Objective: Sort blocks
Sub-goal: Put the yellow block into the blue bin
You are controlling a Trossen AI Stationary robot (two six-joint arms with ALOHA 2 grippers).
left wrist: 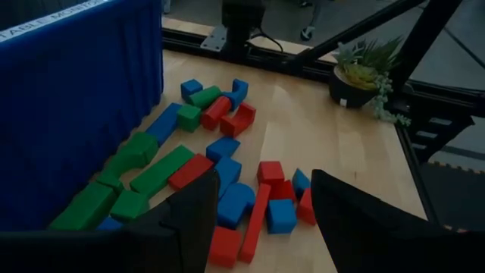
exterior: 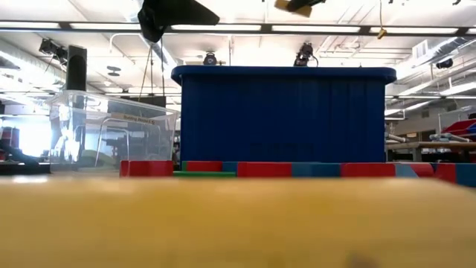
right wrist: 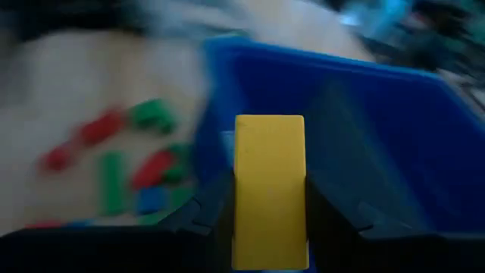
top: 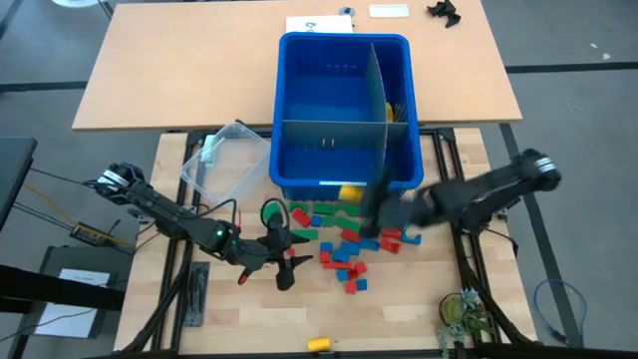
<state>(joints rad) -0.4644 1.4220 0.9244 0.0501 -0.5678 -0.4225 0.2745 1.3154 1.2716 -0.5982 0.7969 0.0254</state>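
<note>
Several red, blue and green blocks [top: 344, 249] lie scattered on the table in front of the blue bin [top: 344, 60]; the left wrist view shows them too [left wrist: 220, 182]. My left gripper [top: 292, 265] hangs open at the left of the pile, nothing between its fingers [left wrist: 261, 197]. My right gripper [top: 367, 204] comes in from the right, shut on a yellow block [right wrist: 269, 182] at the bin's near wall [top: 344, 184]. The right arm is blurred. My right gripper pinches the yellow block's two long sides [right wrist: 241, 205] between its two fingers. The block lies along the fingers and its free end [right wrist: 269, 125] reaches out past the fingertips. It is lifted clear of the table, in front of the bin's wall.
A grey divider [top: 377, 95] splits the bin into compartments; something yellow [top: 395, 108] lies in the right one. A clear plastic tub [top: 224, 155] stands left of the bin. One yellow block [top: 319, 344] lies alone near the front edge. A potted plant [top: 464, 311] sits front right.
</note>
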